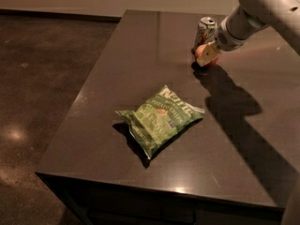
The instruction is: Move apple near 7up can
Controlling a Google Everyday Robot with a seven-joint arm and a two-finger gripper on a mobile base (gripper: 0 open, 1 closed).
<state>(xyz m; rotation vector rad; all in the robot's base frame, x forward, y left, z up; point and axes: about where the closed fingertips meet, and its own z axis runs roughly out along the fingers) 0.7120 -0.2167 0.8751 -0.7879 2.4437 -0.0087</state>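
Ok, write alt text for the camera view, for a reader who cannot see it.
The robot's gripper is at a small round red-orange apple, right beside an upright white-and-green 7up can at the far end of a dark table. A green chip bag lies nearer, mid-table.

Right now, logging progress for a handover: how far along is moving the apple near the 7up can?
Looks done: the apple is right in front of the 7up can, close by it. In hand: the gripper is opening around the apple, at the far end of the table. Left: finish releasing it and back off. The chip bag lies apart, mid-table.
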